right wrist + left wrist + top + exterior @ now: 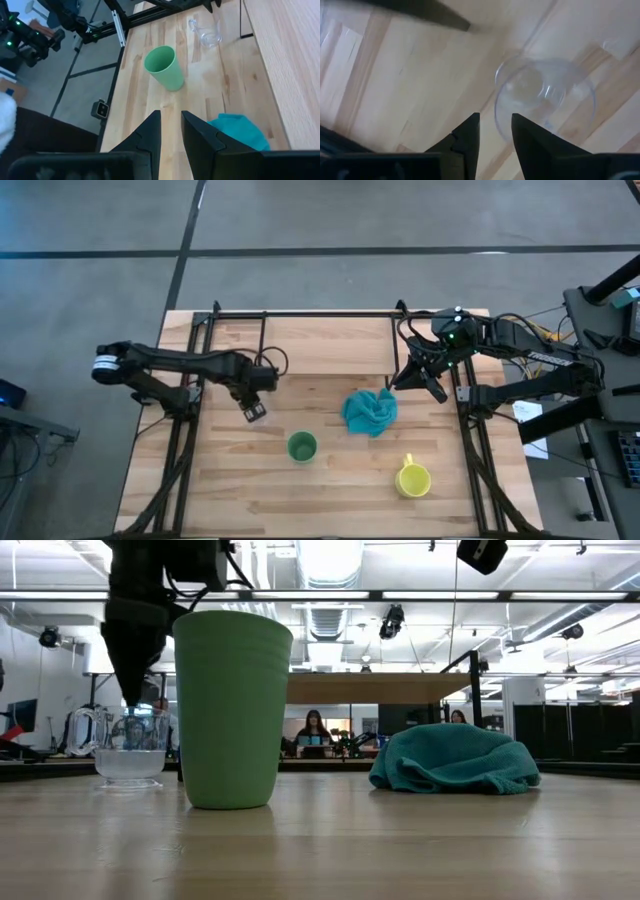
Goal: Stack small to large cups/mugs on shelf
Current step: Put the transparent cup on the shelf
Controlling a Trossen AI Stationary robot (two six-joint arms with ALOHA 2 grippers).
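Note:
The clear glass cup (pixel 258 413) stands on its base on the tabletop, also in the low view (pixel 129 748) and the left wrist view (pixel 545 97). My left gripper (pixel 495 127) hangs right above it, pointing down. It is open by a narrow gap, and the cup's near rim lies in line with that gap. The green cup (pixel 302 447) stands upright to the right of the glass cup. The yellow mug (pixel 412 479) stands near the table's front right. My right gripper (pixel 170 122) waits, shut to a slit, by the shelf (pixel 320 345) at the table's far side. My left gripper comes at the glass cup from above, fingertips (pixel 130 700) close to the rim. I cannot tell whether they touch the glass. The cup stands upright on the table.
A crumpled teal cloth (pixel 370 412) lies between the green cup and my right gripper. Black frame rails (pixel 185 440) run along both table sides. Bare wood lies along the near edge left of the green cup.

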